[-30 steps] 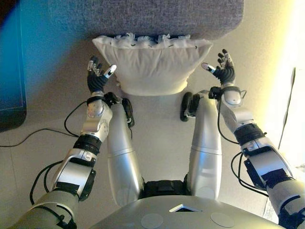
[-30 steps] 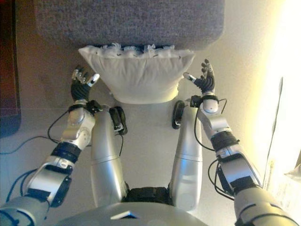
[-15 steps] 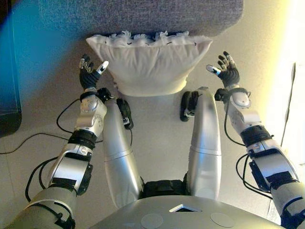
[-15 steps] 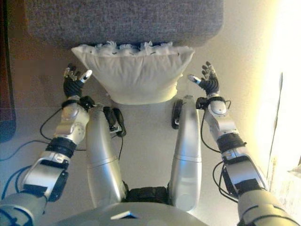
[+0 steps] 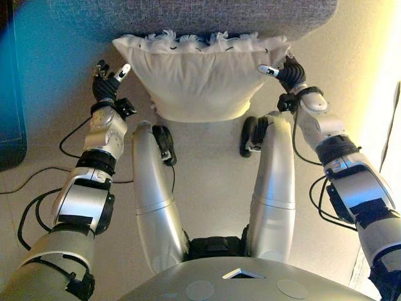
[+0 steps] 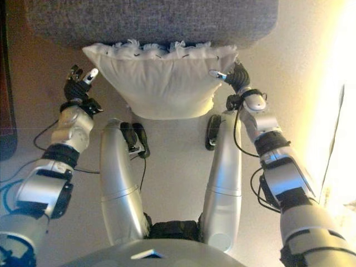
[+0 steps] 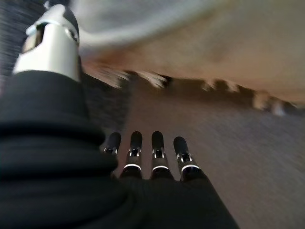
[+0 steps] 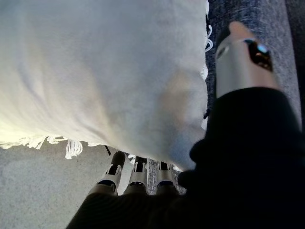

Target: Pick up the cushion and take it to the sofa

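Note:
A white cushion (image 5: 200, 78) with a fringed top edge stands on the floor, leaning against the front of the grey sofa (image 5: 188, 15). My right hand (image 5: 287, 74) is at the cushion's upper right corner. In the right wrist view its thumb (image 8: 240, 57) shows beside the cushion (image 8: 95, 71) and its straight fingers (image 8: 136, 171) reach under the cushion's edge. My left hand (image 5: 106, 84) is open, palm toward the cushion, a short gap to the left of it. In the left wrist view its fingers (image 7: 152, 152) are straight and touch nothing.
A dark piece of furniture (image 5: 9, 94) stands at the far left. Pale floor (image 5: 207, 163) lies between me and the cushion. Strong light falls along the right side.
My right hand has moved in and forward onto the cushion's right corner. My left hand has moved forward and a little outward, staying apart from the cushion.

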### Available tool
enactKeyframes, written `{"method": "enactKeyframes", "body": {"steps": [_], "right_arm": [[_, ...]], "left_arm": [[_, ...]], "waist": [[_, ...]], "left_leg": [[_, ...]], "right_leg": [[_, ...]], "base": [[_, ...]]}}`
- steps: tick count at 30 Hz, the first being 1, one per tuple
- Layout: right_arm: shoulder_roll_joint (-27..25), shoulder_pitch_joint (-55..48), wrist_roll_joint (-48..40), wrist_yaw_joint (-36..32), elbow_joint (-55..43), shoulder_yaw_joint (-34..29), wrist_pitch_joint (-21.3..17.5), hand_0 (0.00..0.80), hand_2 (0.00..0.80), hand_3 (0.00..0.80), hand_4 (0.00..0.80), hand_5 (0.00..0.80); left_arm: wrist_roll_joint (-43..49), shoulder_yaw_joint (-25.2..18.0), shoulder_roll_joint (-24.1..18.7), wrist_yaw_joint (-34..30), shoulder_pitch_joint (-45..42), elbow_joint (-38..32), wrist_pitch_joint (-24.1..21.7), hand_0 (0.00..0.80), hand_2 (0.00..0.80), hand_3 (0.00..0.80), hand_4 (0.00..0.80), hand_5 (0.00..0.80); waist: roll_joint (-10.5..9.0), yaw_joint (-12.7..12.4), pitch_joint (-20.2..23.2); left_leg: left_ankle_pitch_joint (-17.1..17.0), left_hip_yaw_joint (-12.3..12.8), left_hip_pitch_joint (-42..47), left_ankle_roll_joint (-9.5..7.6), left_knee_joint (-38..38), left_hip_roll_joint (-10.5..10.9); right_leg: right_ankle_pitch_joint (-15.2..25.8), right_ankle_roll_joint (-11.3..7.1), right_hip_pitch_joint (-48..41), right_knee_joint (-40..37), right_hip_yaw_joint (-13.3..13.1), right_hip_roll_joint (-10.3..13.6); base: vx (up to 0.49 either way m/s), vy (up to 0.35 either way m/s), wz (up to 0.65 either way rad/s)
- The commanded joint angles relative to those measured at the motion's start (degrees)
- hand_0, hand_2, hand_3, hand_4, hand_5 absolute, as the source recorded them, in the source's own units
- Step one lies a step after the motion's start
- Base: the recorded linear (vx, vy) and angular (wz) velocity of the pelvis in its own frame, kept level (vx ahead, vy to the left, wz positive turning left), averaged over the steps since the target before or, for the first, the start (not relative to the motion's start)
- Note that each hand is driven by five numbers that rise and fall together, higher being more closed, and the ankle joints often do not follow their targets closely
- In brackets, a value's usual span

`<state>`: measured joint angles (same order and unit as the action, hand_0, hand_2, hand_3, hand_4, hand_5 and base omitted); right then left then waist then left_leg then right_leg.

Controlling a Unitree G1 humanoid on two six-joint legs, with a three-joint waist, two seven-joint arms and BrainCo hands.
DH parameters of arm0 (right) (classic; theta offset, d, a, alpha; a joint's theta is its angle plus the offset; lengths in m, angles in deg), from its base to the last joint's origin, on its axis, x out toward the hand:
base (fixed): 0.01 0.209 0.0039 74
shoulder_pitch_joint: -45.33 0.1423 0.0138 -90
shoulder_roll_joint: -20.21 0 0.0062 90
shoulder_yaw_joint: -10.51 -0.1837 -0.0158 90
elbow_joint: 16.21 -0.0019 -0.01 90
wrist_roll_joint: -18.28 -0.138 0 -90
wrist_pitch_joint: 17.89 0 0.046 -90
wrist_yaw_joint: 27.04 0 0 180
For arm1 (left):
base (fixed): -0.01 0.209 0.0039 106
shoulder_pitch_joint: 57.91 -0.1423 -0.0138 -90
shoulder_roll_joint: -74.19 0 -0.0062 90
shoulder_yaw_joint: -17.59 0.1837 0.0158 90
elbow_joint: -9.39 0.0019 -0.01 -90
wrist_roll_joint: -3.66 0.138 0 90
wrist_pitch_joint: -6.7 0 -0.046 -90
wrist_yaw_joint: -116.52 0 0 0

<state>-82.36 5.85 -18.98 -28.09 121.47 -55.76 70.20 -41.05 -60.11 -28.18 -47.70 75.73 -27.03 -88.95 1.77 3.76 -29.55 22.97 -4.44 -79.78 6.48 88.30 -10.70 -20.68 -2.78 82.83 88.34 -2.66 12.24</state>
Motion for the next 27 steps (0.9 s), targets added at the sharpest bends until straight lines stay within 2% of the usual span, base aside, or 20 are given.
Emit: {"method": "enactKeyframes", "body": {"steps": [1, 7, 15, 24, 26, 27], "right_arm": [[-1.2, 4.0, -2.2, -0.1, 0.1, 0.6, -0.3, 0.000, 0.000, 0.000, 0.000, 0.000], [-1.5, 5.3, -2.2, 0.3, -0.4, 1.4, 1.4, 0.000, 0.000, 0.000, 0.000, 0.000], [-1.5, 6.1, -1.4, -1.9, -2.4, 3.0, 3.4, 0.000, 0.000, 0.000, 0.000, 0.000], [-2.3, 5.4, 1.9, -8.7, -5.0, 5.5, 7.0, 0.000, 0.000, 0.000, 0.000, 0.000], [-2.6, 5.4, 4.8, -10.6, -4.9, 6.4, 7.7, 0.000, 0.000, 0.000, 0.000, 0.000], [-2.6, 5.5, 5.7, -10.8, -4.8, 6.8, 7.9, 0.333, 0.333, 0.333, 0.333, 0.333]], "left_arm": [[-1.8, 0.5, -2.6, -3.1, 3.1, 2.9, 0.2, 0.000, 0.000, 0.000, 0.000, 0.000], [-2.0, 2.2, -2.9, -7.0, 4.9, 3.3, 2.3, 0.000, 0.000, 0.000, 0.000, 0.000], [-2.6, 5.3, -2.1, -13.3, 6.3, 0.2, 5.1, 0.000, 0.000, 0.000, 0.000, 0.000], [-4.3, 7.7, -2.5, -21.3, 6.5, -4.7, 8.2, 0.000, 0.000, 0.000, 0.000, 0.000], [-3.3, 8.4, -2.4, -21.3, 6.5, -5.2, 8.9, 0.000, 0.000, 0.000, 0.000, 0.000], [-3.2, 8.7, -2.3, -21.1, 6.5, -5.2, 8.8, 0.091, 0.091, 0.091, 0.091, 0.091]], "waist": [[1.67, 0.1, -0.2], [1.88, 0.3, -0.2], [2.00, 0.4, -0.2], [2.02, 0.2, -0.2], [2.02, 0.2, -0.2], [2.02, 0.2, -0.2]], "left_leg": [[-0.4, 5.4, -0.6, -4.53, -1.4, -0.7], [-0.8, 5.7, -0.8, -4.46, -1.7, -0.9], [-0.7, 6.1, -1.0, -4.62, -1.6, -1.6], [-0.7, 6.4, -1.3, -4.67, -1.1, -2.2], [-0.8, 6.4, -1.3, -4.69, -1.0, -2.3], [-0.8, 6.4, -1.2, -4.70, -1.0, -2.3]], "right_leg": [[1.8, 1.32, -2.8, -3.0, 0.2, 2.2], [2.2, 1.47, -2.5, -3.4, 0.1, 2.4], [2.7, 1.46, -2.4, -3.8, 0.1, 2.9], [3.4, 1.25, -2.3, -4.2, -0.1, 3.6], [3.7, 1.16, -2.4, -4.3, -0.1, 3.8], [3.7, 1.12, -2.5, -4.4, -0.1, 3.8]], "base": [[0.000, 0.000, 0.00], [0.000, 0.000, 0.00], [0.000, 0.000, 0.00], [0.000, 0.000, 0.00], [0.000, 0.000, 0.00], [0.000, 0.000, 0.00]]}}
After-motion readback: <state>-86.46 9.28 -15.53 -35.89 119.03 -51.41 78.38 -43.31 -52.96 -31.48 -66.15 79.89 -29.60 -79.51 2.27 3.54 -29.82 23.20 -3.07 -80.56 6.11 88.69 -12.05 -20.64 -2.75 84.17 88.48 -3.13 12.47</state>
